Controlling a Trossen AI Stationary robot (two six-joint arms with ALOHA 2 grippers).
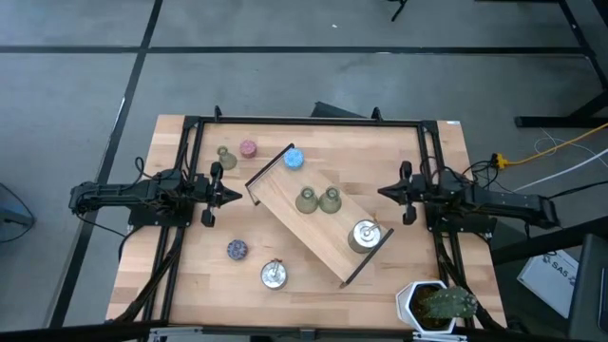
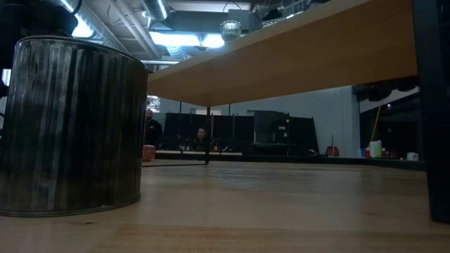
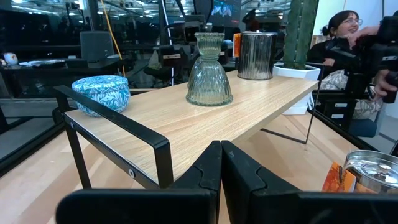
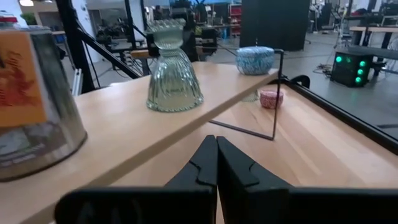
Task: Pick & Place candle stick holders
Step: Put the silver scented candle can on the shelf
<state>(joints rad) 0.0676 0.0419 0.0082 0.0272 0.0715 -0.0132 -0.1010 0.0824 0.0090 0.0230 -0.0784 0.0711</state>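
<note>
Several candle stick holders stand on a raised wooden tray that lies slantwise across the table: a blue one, two olive-green bell-shaped ones and a shiny silver one. On the tabletop itself stand a green holder, a pink one, a purple one and a second silver one. My left gripper is shut and points level at the tray from the table's left. My right gripper is shut and points level from the right. Neither touches anything.
The tray stands on black wire legs above the tabletop. A potted green plant sits at the near right corner. A black frame runs round the table's edges. People sit in the room beyond the table.
</note>
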